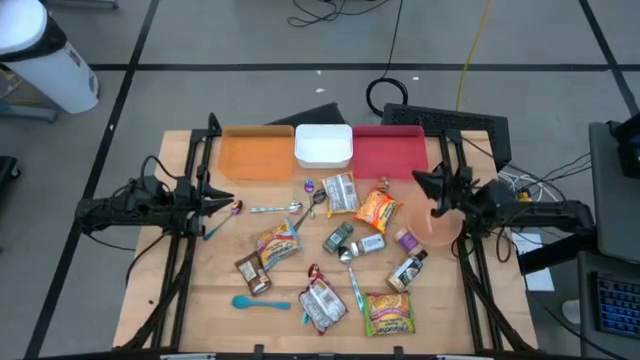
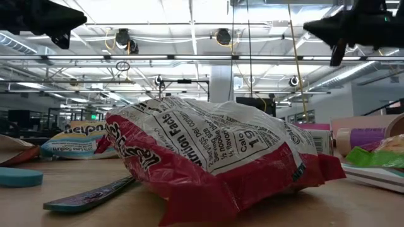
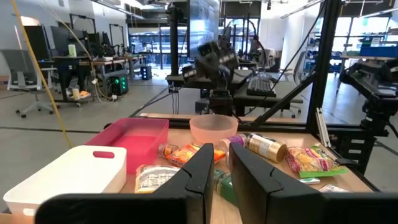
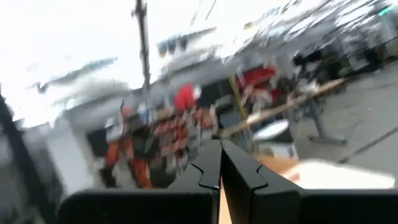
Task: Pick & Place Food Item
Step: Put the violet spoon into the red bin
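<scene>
Status: nothing placed yet. The orange tray point(image 1: 256, 156), white bin point(image 1: 324, 147) and red tray point(image 1: 388, 153) at the desk's point(image 1: 200, 290) far edge look bare. The food packets, among them the orange snack bag point(image 1: 377, 208) and the red-and-white packet point(image 1: 322, 304), lie scattered mid-desk with cutlery and bottles. My left end effector point(image 1: 232, 201) hovers at the left side, fingers slightly apart, holding nothing. My right end effector point(image 1: 418, 179) hangs near the pink bowl point(image 1: 443, 225), fingers pressed together, empty. In my judgement, every pick remains.
</scene>
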You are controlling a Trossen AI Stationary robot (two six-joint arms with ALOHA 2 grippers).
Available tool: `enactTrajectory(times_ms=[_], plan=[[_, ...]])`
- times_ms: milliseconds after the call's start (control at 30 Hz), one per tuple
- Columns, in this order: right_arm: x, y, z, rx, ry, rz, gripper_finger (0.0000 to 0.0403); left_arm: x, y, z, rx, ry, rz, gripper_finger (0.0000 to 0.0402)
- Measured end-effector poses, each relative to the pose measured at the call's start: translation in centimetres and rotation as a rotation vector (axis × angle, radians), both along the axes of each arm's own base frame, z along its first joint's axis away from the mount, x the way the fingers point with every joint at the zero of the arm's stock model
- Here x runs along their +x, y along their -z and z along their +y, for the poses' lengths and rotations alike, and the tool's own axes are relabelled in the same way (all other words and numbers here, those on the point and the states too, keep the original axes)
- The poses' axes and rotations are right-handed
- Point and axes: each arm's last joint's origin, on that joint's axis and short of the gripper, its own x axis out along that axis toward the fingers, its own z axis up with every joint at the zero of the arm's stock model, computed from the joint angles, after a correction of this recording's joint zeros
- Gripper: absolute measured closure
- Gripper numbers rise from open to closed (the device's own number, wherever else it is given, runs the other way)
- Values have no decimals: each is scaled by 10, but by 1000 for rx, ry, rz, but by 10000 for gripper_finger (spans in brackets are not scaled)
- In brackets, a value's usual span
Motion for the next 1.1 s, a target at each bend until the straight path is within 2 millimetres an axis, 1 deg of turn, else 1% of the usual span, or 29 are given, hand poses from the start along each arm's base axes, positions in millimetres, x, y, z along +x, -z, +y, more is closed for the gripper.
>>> enactTrajectory(times_ms=[67, 167, 267, 367, 533, 600, 667, 733, 800, 967, 1100], plan=[[5, -9, -1, -18, 13, 11, 403, 0, 0, 0, 0, 0, 0, 341], [15, -31, -2, -35, 47, 21, 403, 0, -1, 0, 48, -16, -3, 341], [28, -53, -3, -49, 67, 39, 403, -1, -8, 0, 69, -22, -76, 341], [45, -73, -4, -84, 79, 72, 403, -4, -22, 1, 16, -20, -227, 341], [72, -97, -6, -88, 77, 90, 403, -19, -51, 1, -113, 4, -578, 341], [80, -99, -6, -74, 48, 90, 403, -27, -61, 1, -149, 28, -710, 341], [86, -97, -6, -63, 33, 84, 403, -34, -67, 1, -214, 80, -812, 341], [89, -95, -6, -59, 18, 73, 403, -39, -72, 0, -265, 139, -886, 341], [92, -94, -6, -42, 11, 70, 403, -44, -75, 0, -275, 173, -937, 341], [96, -90, -6, 31, -15, 61, 403, -44, -75, -1, -215, 183, -931, 341], [100, -87, -6, 53, -21, 67, 403, -40, -75, 0, -259, 158, -923, 341]])
